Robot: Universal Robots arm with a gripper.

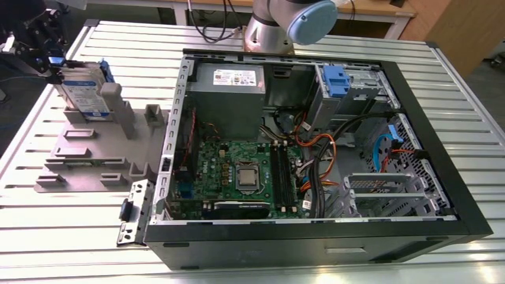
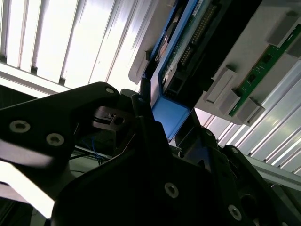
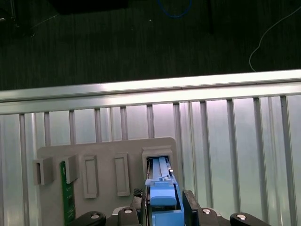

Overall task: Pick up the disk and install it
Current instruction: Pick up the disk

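Note:
The disk [image 1: 85,92] stands on edge in a slot at the far end of a grey holder block [image 1: 87,154], its blue-and-white label facing the exterior camera and its blue carrier around it. My gripper [image 1: 57,62] is at the disk's upper edge on the exterior view's left side. In the first wrist view the blue carrier [image 3: 162,200] sits tight between my two black fingers [image 3: 189,209], with the gripper [image 3: 163,212] shut on it. The second wrist view shows the disk's blue carrier corner [image 2: 170,115] and its circuit-board underside between the gripper's dark jaws.
The open computer case [image 1: 442,177] lies to the exterior view's right of the holder block, with motherboard, cables and a blue bracket [image 1: 336,80] in its drive bay. A green memory stick [image 3: 67,197] stands in another holder slot. The slatted metal table [image 1: 71,236] ends just beyond the holder.

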